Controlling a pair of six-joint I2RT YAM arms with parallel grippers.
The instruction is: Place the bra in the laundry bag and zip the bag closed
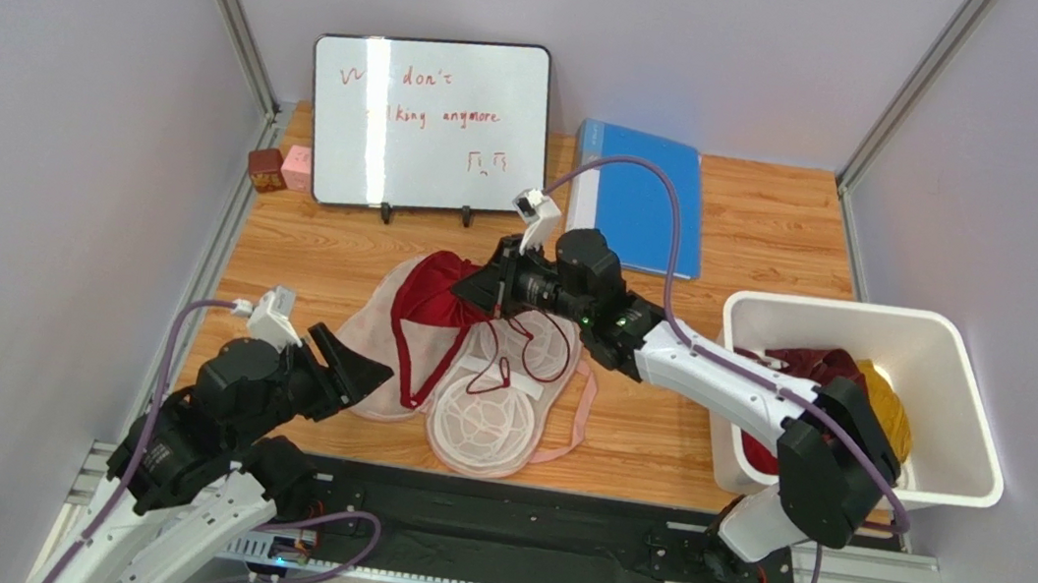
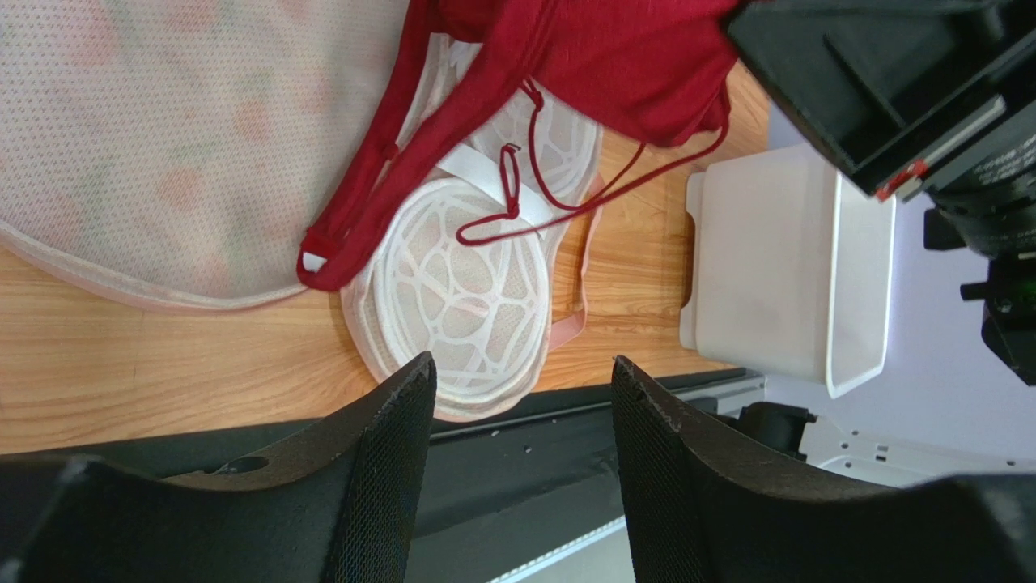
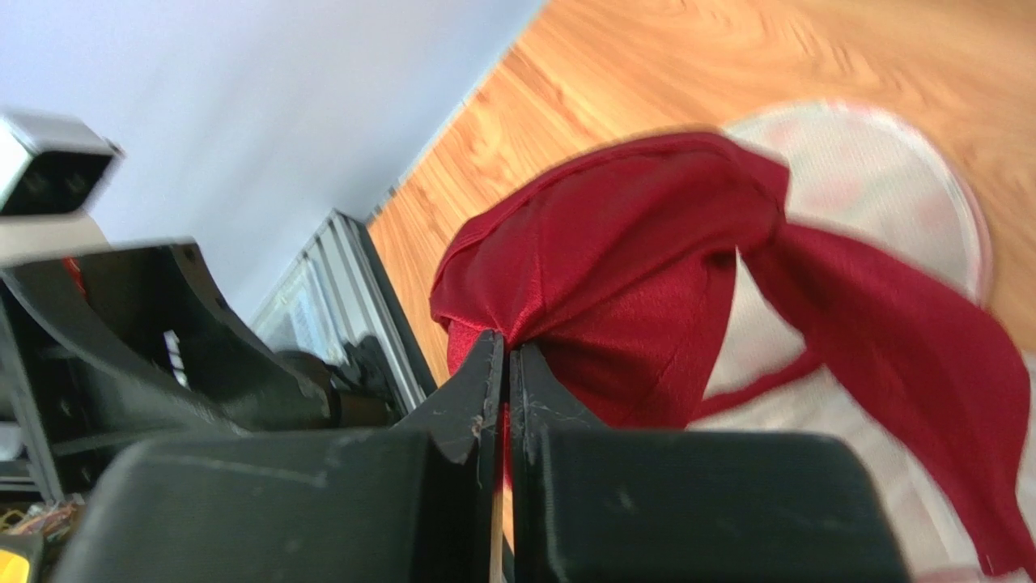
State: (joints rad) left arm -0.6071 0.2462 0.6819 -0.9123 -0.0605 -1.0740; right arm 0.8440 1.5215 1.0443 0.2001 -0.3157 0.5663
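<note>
The dark red bra point(image 1: 436, 314) hangs over the open laundry bag point(image 1: 373, 351), its thin straps trailing onto the bag's white ribbed dome point(image 1: 487, 419). My right gripper point(image 1: 493, 290) is shut on one bra cup point(image 3: 608, 279), pinching the fabric between its fingertips point(image 3: 507, 352) above the bag's printed mesh point(image 3: 876, 170). At the bag's near left edge my left gripper point(image 1: 350, 365) stands open and holds nothing. In the left wrist view its tips point(image 2: 521, 377) hover over the table's front edge, short of the dome point(image 2: 456, 292) and the bra point(image 2: 608, 61).
A white bin point(image 1: 850, 315) holding red and yellow clothes point(image 1: 850, 374) stands at the right, also seen as the white bin point(image 2: 778, 255) from the left wrist. At the back are a whiteboard point(image 1: 427, 122), a blue folder point(image 1: 637, 195) and two small blocks point(image 1: 280, 169).
</note>
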